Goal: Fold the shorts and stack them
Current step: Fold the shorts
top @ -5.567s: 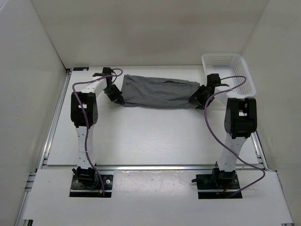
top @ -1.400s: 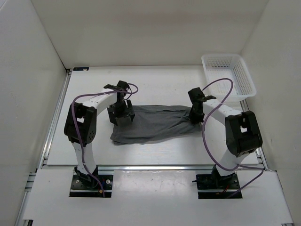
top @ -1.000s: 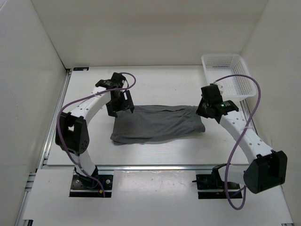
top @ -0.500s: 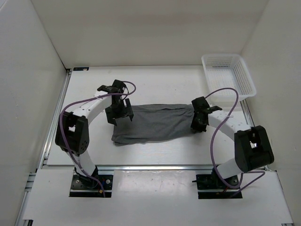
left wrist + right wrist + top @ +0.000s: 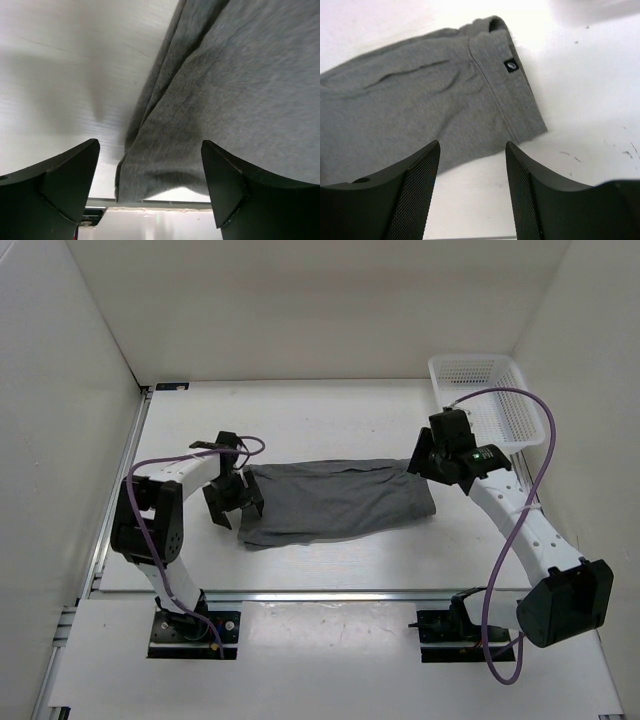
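**Top view.** Mid-grey soft jersey shorts (image 5: pixel 335 502) lying flat across the middle of the white table (image 5: pixel 330 420). Folded into one long band running left to right, near edge a little rumpled. Left gripper (image 5: pixel 232 504) low at the band's left end, just beside the cloth, jaws spread wide and clamping nothing. Right gripper (image 5: pixel 421 462) raised over the band's right end, jaws parted, nothing held. White plastic mesh basket (image 5: pixel 480 368) in the far right corner, well apart from the shorts.

**Left wrist view.** Two black fingers (image 5: pixel 60 180) standing far apart at the lower corners of the frame. Below and between them, a corner of the shorts (image 5: pixel 225 100), layered folded edges running up the picture, bare table to the left. Cloth not pinched. Cannot tell whether either finger touches it.

**Right wrist view.** Black fingers with mesh-textured pads (image 5: pixel 415 195) parted, the shorts' near edge and bare table showing through the gap. Nothing gripped. Beyond the fingertips, the grey cloth (image 5: pixel 420 100) spread flat, ending on the right in a wide stitched band. Small dark label (image 5: pixel 510 65) sewn on that band, carrying a pale round mark too small to read. A few dark specks on the table at the right.
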Tool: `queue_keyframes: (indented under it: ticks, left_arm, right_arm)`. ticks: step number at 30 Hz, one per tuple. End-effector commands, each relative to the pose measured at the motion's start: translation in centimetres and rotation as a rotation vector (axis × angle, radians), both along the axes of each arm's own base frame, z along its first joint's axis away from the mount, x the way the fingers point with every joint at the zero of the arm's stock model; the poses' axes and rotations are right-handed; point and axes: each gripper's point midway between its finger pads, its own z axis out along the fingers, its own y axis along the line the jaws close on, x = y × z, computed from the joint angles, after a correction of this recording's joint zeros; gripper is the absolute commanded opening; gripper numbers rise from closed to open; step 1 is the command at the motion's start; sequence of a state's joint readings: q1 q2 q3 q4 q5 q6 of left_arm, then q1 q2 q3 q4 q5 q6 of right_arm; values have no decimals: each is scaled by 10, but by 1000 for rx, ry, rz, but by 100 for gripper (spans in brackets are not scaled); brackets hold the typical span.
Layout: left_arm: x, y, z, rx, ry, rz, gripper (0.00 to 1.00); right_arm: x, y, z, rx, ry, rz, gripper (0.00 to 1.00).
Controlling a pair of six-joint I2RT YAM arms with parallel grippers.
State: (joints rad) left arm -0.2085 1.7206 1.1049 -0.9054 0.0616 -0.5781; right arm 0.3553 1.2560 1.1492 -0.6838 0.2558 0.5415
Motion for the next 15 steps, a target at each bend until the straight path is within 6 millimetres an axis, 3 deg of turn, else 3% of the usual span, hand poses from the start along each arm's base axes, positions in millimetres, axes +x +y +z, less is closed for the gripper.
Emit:
queue_keyframes:
  ticks: [1,6,9,11,12,15]
  left_arm:
    - [7,-19,-5,-78,-30,-2,93]
    - [-8,-29,-25,-137,46,27,82]
    - [-9,-31,-31,-146,65,37,63]
    - [-8,-28,-32,-128,61,39,34]
    - [0,-26,-24,-136,27,52,11]
    - [15,11,-5,-13,-28,82,10]
  right_arm:
    - [-9,-9,1,-28,27,-13,60]
    - [-12,-12,-4,-38,33,-19,60]
    - [-14,-16,-2,-37,33,-28,60]
    - [-13,-19,-2,-37,33,-37,60]
    - [-13,-19,-2,-37,33,-37,60]
    - [-16,-20,0,-43,32,-30,60]
